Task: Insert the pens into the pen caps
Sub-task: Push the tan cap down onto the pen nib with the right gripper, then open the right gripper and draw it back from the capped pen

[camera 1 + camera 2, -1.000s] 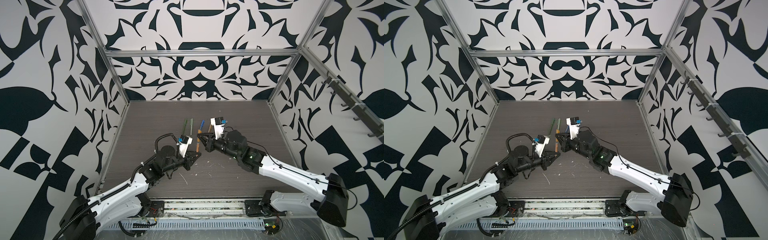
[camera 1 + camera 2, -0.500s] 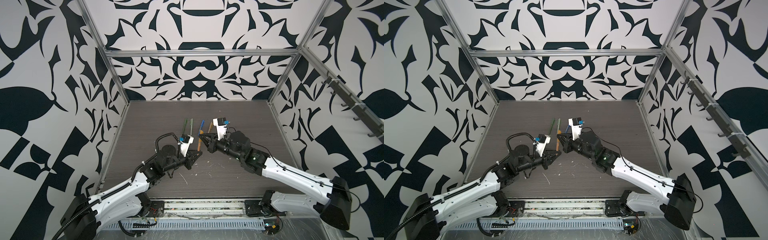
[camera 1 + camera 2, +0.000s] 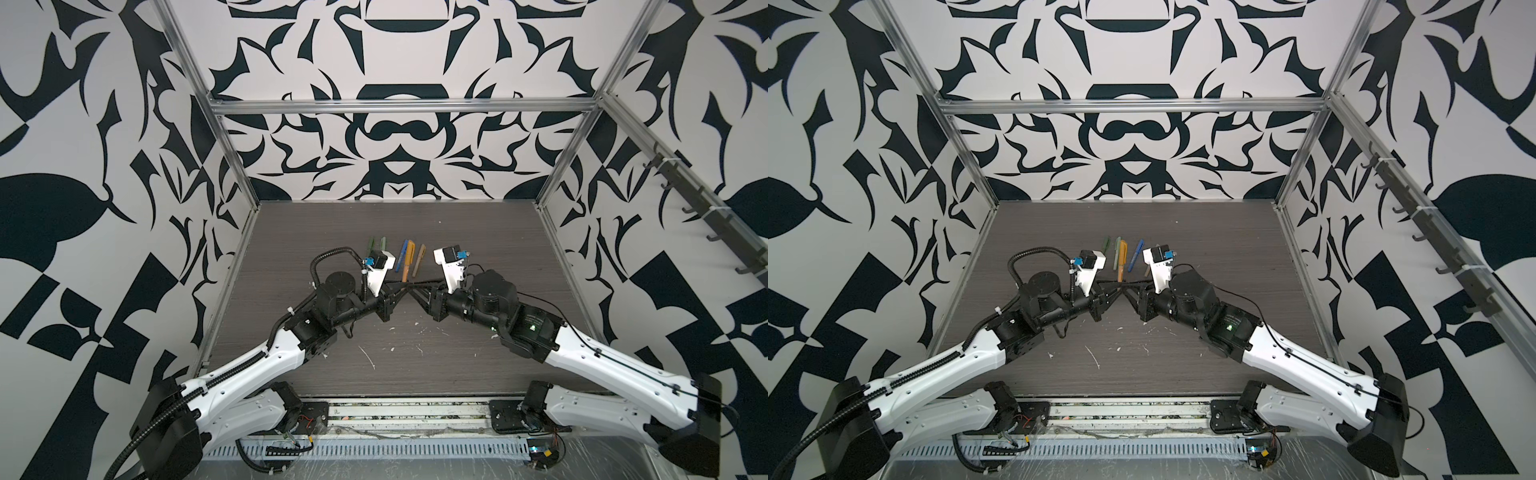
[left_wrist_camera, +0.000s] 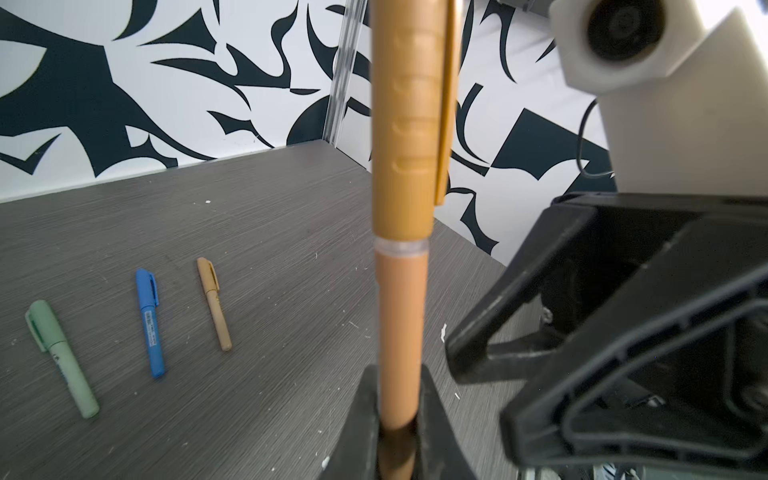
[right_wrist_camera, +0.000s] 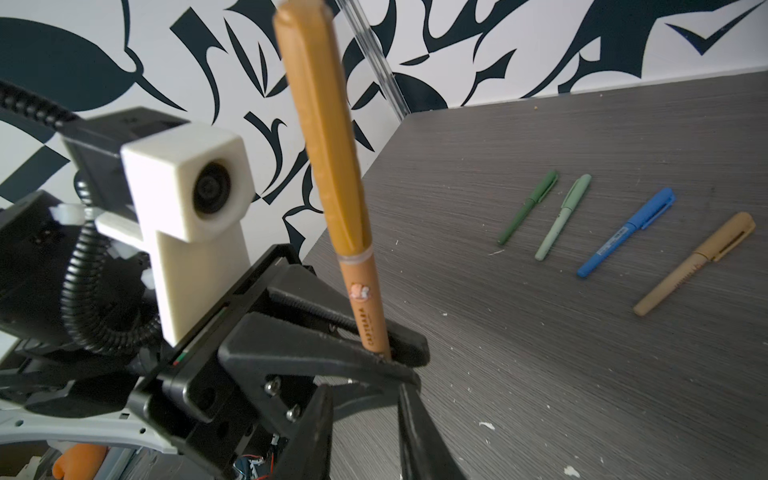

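Note:
My left gripper (image 4: 401, 374) is shut on the lower end of the orange-brown pen (image 4: 401, 311) and holds it upright above the table. The orange-brown pen cap (image 4: 405, 124) sits on its upper end. In both top views this pen (image 3: 409, 257) rises from the left gripper (image 3: 400, 291). My right gripper (image 5: 365, 399) is open with nothing between its fingers, right beside the left one (image 5: 384, 353) at the pen's base. Capped dark green (image 5: 528, 208), pale green (image 5: 563, 218), blue (image 5: 627, 230) and tan (image 5: 694, 264) pens lie in a row behind.
White flecks of debris (image 3: 368, 355) are scattered over the dark table (image 3: 478, 374) in front of the grippers. Patterned walls with metal posts (image 3: 232, 166) enclose the table on three sides. The two arms meet at mid-table, tip to tip.
My right gripper has opened, let go of the orange-brown cap and moved to the pen's base. The left gripper still holds the pen, shifted slightly.

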Controlling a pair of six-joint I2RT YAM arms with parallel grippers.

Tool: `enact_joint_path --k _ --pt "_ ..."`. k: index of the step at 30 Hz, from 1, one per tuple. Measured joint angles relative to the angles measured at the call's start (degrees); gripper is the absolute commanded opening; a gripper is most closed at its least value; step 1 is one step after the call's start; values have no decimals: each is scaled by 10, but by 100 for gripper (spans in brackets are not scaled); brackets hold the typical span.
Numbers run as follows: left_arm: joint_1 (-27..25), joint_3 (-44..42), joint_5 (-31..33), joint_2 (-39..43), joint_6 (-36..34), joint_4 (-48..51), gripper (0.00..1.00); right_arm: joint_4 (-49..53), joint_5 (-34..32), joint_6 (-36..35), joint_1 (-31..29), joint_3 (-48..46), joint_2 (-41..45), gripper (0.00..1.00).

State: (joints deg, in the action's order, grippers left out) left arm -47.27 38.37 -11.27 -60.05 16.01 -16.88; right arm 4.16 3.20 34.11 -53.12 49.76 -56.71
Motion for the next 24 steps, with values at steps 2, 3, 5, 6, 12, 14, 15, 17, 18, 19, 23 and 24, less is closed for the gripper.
enact_joint_path --k 2,3,5,6,12,14,15,17,18,19,23,24 --pt "0 0 0 -6 -4 0 4 22 -9 -2 0 0 15 29" --pt "0 0 0 -9 -5 -1 4 35 -20 -3 0 0 25 28" --pt "0 0 -2 -16 -7 -4 4 66 -45 -7 0 0 44 28" --pt "0 1 -4 -21 -9 -5 4 83 -61 -9 0 1 52 27" --pt "0 26 -17 -56 -13 1 4 170 -156 -19 0 8 91 31" --pt "0 26 -17 -59 -13 1 4 188 -178 -27 0 10 99 33" --pt "0 26 -18 -60 -13 1 4 196 -188 -32 0 13 101 33" --pt "-2 26 -18 -63 -12 1 4 206 -194 -49 0 22 101 29" --pt "-3 26 -17 -66 -12 0 3 208 -196 -59 0 27 101 29" --pt "-6 26 -17 -69 -12 0 3 210 -201 -68 0 34 100 29" --pt "-16 26 -12 -76 -13 2 3 226 -213 -93 0 93 79 31" --pt "-17 26 -11 -76 -13 2 3 226 -212 -100 0 113 71 34"
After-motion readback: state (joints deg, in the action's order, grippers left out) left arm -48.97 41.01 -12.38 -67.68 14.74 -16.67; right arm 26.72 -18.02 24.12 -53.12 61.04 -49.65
